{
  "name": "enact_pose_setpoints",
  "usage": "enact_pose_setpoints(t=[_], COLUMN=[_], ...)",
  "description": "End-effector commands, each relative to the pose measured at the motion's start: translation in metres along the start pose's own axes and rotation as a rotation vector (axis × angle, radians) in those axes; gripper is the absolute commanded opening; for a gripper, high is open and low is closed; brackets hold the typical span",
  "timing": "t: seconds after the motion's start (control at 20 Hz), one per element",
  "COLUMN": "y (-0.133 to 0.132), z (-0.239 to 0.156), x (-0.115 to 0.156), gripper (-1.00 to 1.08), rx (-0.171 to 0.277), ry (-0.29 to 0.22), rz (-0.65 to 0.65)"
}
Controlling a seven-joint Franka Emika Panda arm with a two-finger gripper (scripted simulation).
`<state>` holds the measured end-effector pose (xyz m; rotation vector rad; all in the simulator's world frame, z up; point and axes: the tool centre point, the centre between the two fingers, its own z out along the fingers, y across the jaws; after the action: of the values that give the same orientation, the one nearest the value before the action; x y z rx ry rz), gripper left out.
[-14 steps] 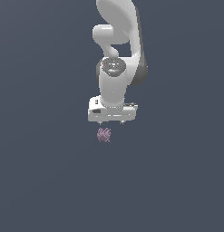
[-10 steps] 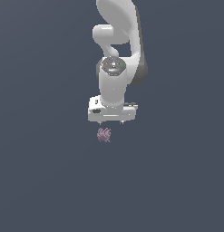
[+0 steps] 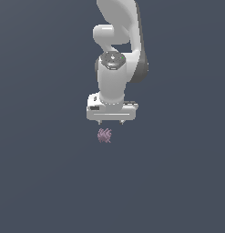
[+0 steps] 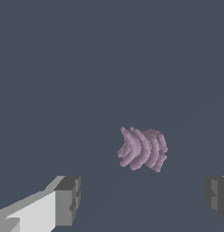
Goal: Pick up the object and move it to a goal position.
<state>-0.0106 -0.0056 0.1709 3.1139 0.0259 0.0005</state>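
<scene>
Wrist view: fingers (image 4: 68,199) spread wide, grey pads, the object (image 4: 143,148) lying between and beyond them, untouched. It shows ridged, curved, pale pink-purple ribs there. Exterior view shows only a spiky speck (image 3: 104,135) below the gripper (image 3: 110,122).

The object (image 3: 104,135) is rendered in pale pink-purple, its surface broken into rows of curved, beaded ridges that are seen most clearly in the wrist view (image 4: 142,148). The arm (image 3: 116,68) is coloured white, with dark grey shown at its joints and a grey disc dotted with small red and green marks on one joint. The gripper (image 3: 111,122) is white, and its fingertips (image 4: 68,200) are capped in dark grey. A uniform dark blue-grey is given to the background (image 3: 36,173).
</scene>
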Motion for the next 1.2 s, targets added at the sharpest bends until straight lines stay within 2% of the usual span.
enact_pose_setpoints(t=[0.0, 0.55, 1.15], y=[0.000, 0.003, 0.010], z=[0.000, 0.007, 0.022], x=[0.000, 0.000, -0.001], gripper=[1.00, 1.00, 1.00], rx=[0.000, -0.001, 0.000], ry=[0.000, -0.002, -0.005], rz=[0.000, -0.106, -0.382])
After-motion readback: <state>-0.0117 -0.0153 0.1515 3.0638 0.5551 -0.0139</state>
